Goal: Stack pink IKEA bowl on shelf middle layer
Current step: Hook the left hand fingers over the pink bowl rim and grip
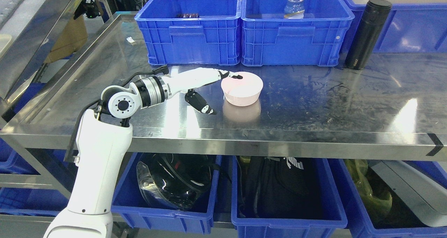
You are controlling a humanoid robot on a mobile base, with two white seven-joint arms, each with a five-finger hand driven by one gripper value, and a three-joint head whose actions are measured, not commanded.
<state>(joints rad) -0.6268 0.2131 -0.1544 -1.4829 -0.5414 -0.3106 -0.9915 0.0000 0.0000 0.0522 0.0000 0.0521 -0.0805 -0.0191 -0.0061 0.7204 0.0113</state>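
A pink bowl (pixel 242 88) stands upright on the steel shelf (pixel 314 105), near the middle, and seems to be a single bowl. My left arm comes in from the lower left. Its hand (pixel 223 93) lies stretched out at the bowl's left side. The long fingers (pixel 230 76) reach over the far-left rim, their dark tips just inside the bowl. The thumb (pixel 202 105) hangs lower on the left, apart from the bowl's wall. The hand is open and not closed on the bowl.
Two blue crates (pixel 190 31) (pixel 293 35) stand at the back of the shelf, the right one holding a water bottle (pixel 295 4). A black flask (pixel 366 33) stands at the back right. Below, blue bins hold a black helmet (pixel 174 182) and a black bag (pixel 279 185).
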